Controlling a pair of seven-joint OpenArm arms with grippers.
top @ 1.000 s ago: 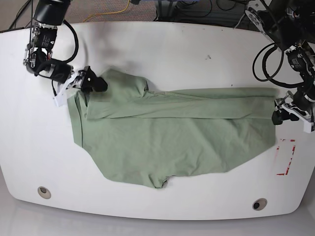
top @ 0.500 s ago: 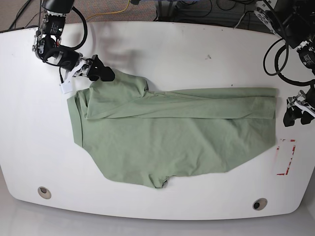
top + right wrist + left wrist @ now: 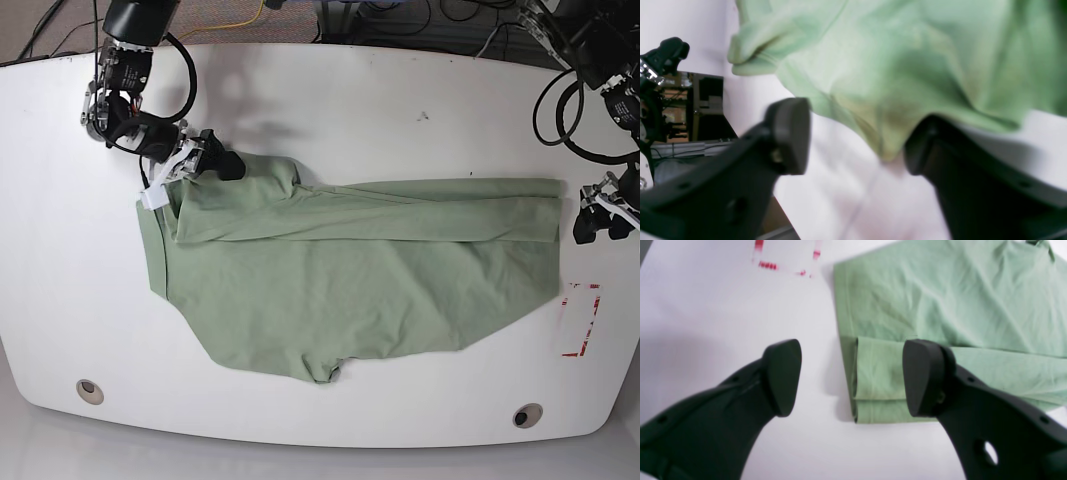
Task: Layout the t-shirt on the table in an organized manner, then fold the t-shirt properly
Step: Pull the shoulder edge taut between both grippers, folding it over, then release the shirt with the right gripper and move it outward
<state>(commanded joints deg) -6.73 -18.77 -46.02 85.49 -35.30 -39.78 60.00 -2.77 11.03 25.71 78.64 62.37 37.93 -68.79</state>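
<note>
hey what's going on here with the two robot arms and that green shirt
A two-armed robot is folding a pale green t-shirt on a white table. The shirt lies spread sideways, with its far long edge folded over into a strip. The left claw is open just off one end of that strip, gripping nothing, near the red tape mark. The right claw is at the opposite end by the sleeve, also open, with cloth lying between its fingers in its wrist view. The fold looks only partly done.
</note>
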